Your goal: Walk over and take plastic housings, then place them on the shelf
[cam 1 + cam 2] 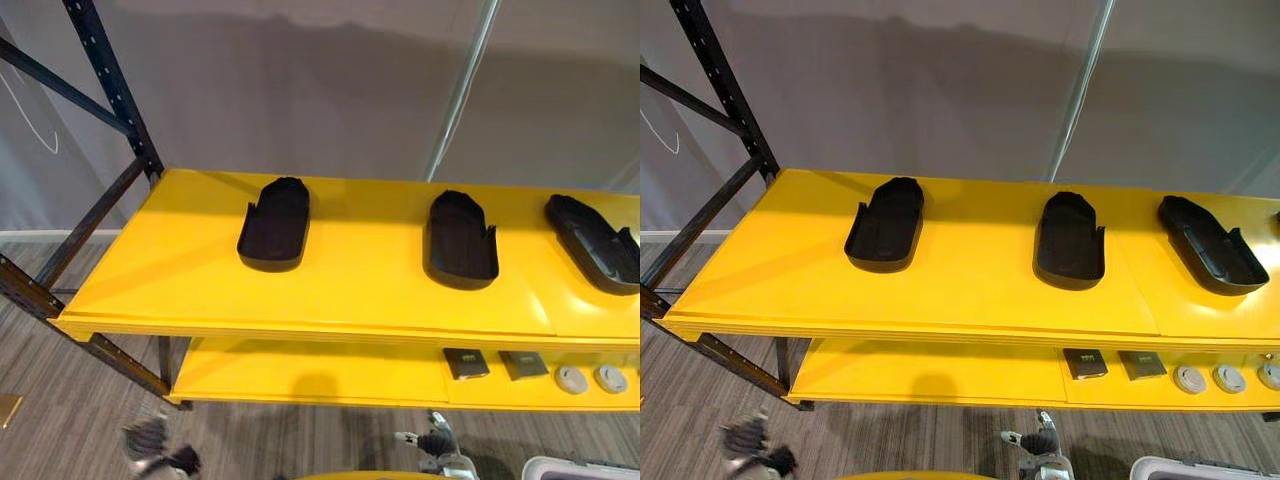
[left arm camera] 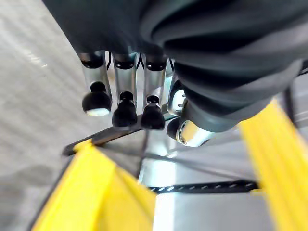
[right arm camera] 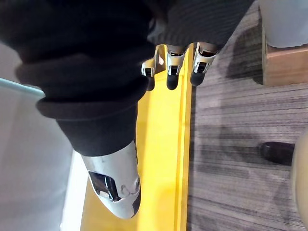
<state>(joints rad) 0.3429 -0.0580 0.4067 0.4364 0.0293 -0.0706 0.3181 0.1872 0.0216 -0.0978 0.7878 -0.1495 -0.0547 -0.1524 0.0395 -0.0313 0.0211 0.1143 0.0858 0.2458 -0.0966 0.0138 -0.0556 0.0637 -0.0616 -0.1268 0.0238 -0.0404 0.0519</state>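
Note:
Three black plastic housings lie hollow side up on the yellow top shelf (image 1: 360, 285): one at the left (image 1: 275, 225), one in the middle (image 1: 461, 240), one at the right (image 1: 595, 243). My left hand (image 1: 160, 447) hangs low by the floor in front of the shelf's left end. Its fingers (image 2: 125, 77) are curled and hold nothing. My right hand (image 1: 437, 445) hangs low in front of the lower shelf. In the right wrist view its fingers (image 3: 174, 60) are relaxed and empty beside a yellow shelf edge.
The lower yellow shelf (image 1: 300, 370) carries two small dark square parts (image 1: 466, 363) and round grey pieces (image 1: 572, 379). A black perforated upright (image 1: 110, 85) and braces frame the left end. A white bin (image 1: 580, 468) stands on the floor at the lower right.

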